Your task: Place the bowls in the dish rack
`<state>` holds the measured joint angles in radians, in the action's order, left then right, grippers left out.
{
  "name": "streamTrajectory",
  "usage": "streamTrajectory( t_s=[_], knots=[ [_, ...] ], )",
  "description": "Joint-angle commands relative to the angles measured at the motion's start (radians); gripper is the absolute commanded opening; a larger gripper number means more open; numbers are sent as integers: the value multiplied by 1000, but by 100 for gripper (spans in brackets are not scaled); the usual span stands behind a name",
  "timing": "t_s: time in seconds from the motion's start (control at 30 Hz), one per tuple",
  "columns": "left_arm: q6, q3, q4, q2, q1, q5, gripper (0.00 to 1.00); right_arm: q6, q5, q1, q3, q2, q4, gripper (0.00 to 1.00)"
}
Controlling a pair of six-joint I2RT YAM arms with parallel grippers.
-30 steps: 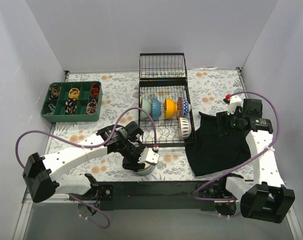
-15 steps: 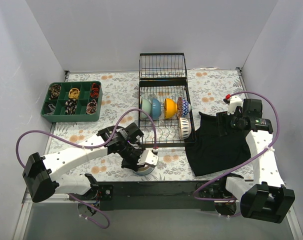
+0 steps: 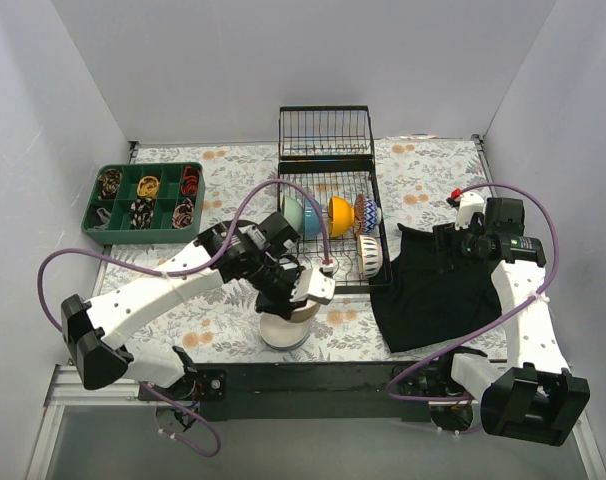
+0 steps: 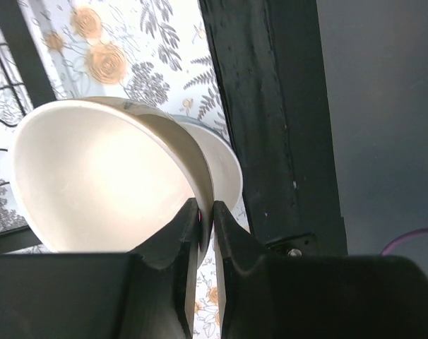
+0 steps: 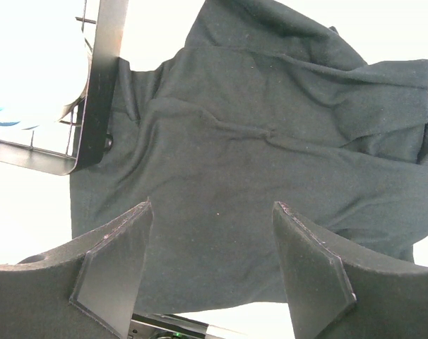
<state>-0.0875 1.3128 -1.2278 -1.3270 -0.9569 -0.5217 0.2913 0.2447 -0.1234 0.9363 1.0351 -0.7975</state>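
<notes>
**A:** What does the left end effector have?

**B:** Its jaws are pinched narrow on the rim of a cream-white round ceramic bowl, with one finger inside the rim and one outside. The bowl hangs tilted, clear of the worktop, near the front edge.

**A:** Anything beneath it?

**B:** A second white round bowl sits on the floral-patterned worktop, just below the held one and partly hidden by it. I can't tell whether the two touch.

**A:** And the rack?

**B:** The large black wire dish rack stands mid-worktop, with its upright basket section at the far end. Four bowls stand on edge in a row in the slotted base. They are a pale green bowl, partly behind the arm, a blue bowl, an orange-yellow bowl and a blue-and-white patterned bowl. A striped bowl stands on edge in the near right corner.

**A:** The right end effector?

**B:** Its jaws are spread wide with nothing between them. It hovers over a crumpled black cloth, which lies just right of the rack and touches its near corner.

**A:** Anything else?

**B:** A green compartment tray sits at the far left, with small coiled items in its cells.
</notes>
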Motion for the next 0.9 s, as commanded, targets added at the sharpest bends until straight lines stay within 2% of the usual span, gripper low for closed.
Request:
streamTrajectory(
  t_s=[0.0,0.07,0.2,0.27,0.47,0.53,0.67,0.7,0.83,0.87],
  knots=[
    [81,109,86,-40,1,-41,0,2,-8,-2,1,0,15,77],
    [176,117,149,-64,9,-49,0,3,-19,-4,2,-1,12,77],
    [334,114,376,-103,47,-93,0,5,-33,-4,16,3,-6,77],
    [392,91,454,-121,92,-130,0,8,-44,-4,22,6,-14,77],
    [734,-30,848,-141,194,-279,0,19,-81,-4,64,20,-52,76],
    [889,-78,1026,-146,208,-317,0,26,-100,-2,73,26,-60,77],
    [1141,-266,1391,-149,219,-360,0,29,-131,-4,116,49,-115,76],
    [1187,-292,1530,-156,224,-362,0,32,-137,-4,127,52,-124,76],
    [1417,-412,1812,-185,239,-328,0,46,-189,-4,180,71,-180,76],
    [1451,-435,1928,-192,242,-316,0,48,-200,-2,185,68,-189,76]
  ],
)
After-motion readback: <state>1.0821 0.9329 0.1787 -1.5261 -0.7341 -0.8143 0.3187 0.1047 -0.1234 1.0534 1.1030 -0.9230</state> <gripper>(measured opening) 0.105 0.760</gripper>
